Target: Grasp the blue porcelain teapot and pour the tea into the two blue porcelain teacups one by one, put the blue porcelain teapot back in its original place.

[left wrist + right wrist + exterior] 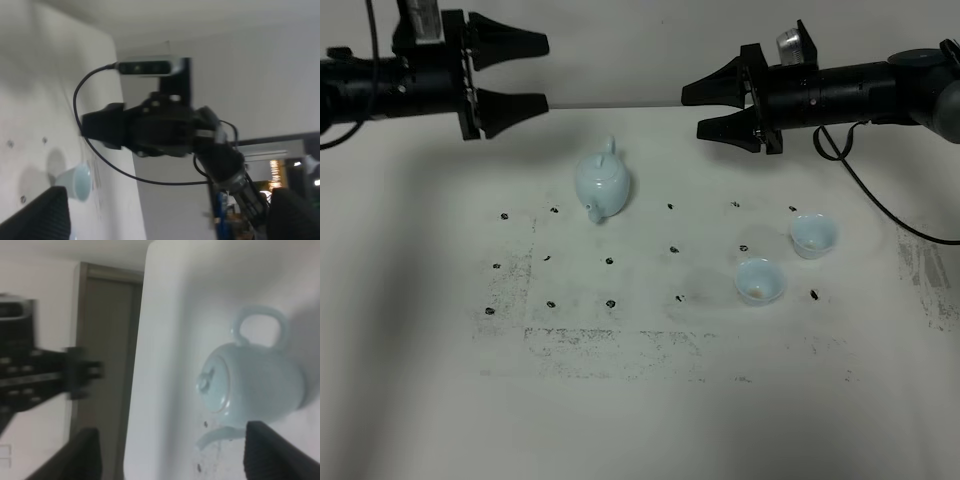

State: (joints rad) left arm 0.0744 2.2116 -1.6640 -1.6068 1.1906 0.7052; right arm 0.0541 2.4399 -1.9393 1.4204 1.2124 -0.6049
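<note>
One teapot [604, 184], apart from left tool [547, 72]

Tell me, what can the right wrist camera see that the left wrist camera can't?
Only the right wrist view shows the blue porcelain teapot, sitting on the table with its lid on. Only the left wrist view shows one teacup. Both views show the white table.

Bare table [440, 330] all round the teapot [604, 187]; near teacup [759, 281] and far teacup [813, 236] clustered well rightward.
</note>
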